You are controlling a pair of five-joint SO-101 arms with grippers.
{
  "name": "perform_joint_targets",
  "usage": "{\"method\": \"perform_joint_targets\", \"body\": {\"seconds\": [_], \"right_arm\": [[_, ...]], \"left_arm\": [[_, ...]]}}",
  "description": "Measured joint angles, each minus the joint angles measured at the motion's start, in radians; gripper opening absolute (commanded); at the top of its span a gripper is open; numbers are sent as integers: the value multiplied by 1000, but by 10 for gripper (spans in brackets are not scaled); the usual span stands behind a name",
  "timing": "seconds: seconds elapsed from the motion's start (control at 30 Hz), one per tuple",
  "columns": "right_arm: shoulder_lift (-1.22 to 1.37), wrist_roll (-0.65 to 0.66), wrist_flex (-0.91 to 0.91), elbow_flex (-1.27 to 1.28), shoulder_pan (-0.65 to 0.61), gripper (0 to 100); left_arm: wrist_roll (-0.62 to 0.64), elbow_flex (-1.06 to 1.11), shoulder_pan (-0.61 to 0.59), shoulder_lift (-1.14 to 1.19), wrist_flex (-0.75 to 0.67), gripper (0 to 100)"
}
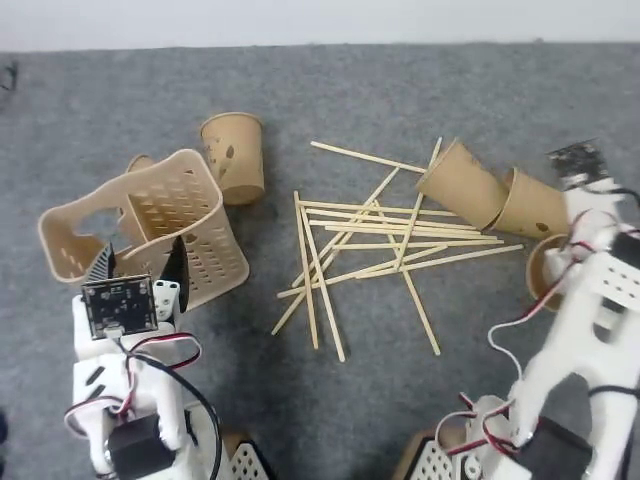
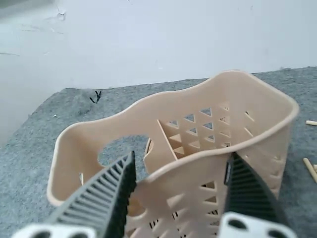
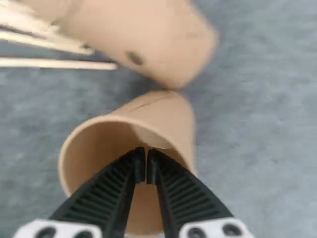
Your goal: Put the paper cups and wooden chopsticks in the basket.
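Covering the work area, the grey tabletop (image 1: pixel 330 400) carries every item. The basket (image 1: pixel 150 215) sits tilted at the left side. The left pincer (image 2: pixel 182 158) is spread wide, one jaw on either side of the basket's near wall, not clamped. The basket looks like stiff, light perforated plastic. It should take a firm hold at the rim or wall, but may slide or tip if pushed.

Five paper cups lie on their sides outside the basket:
- The nearest cup (image 1: pixel 233 155) is just beside the basket.
- The hidden cup (image 1: pixel 140 162) shows partly behind the basket.
- The paired cups (image 1: pixel 462 183) lie touching at the right.
- The last cup (image 3: pixel 124 148) lies under the right arm.

The right pincer (image 3: pixel 146 158) is clenched at the last cup's rim. Whether paper is nipped between its tips cannot be told. Cups are light, thin-walled and easily crushed, so pinch one wall at the rim with low force.

The wooden chopsticks (image 1: pixel 370 240) form a crossed heap at centre. They are stiff, thin and prone to rolling, so grip them across the shaft at mid-length.
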Motion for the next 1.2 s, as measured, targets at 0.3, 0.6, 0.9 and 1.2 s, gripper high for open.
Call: {"method": "perform_joint_targets", "body": {"seconds": [0.3, 0.6, 0.9, 1.2], "right_arm": [[0, 2, 100, -172, 32, 31], [55, 0, 83, -173, 32, 53], [75, -78, 233, -173, -23, 207], [100, -84, 244, -209, -104, 180]], "left_arm": [[0, 0, 0, 0, -2, 276], [0, 0, 0, 0, -3, 276], [0, 0, 0, 0, -3, 276], [0, 0, 0, 0, -3, 276]]}}
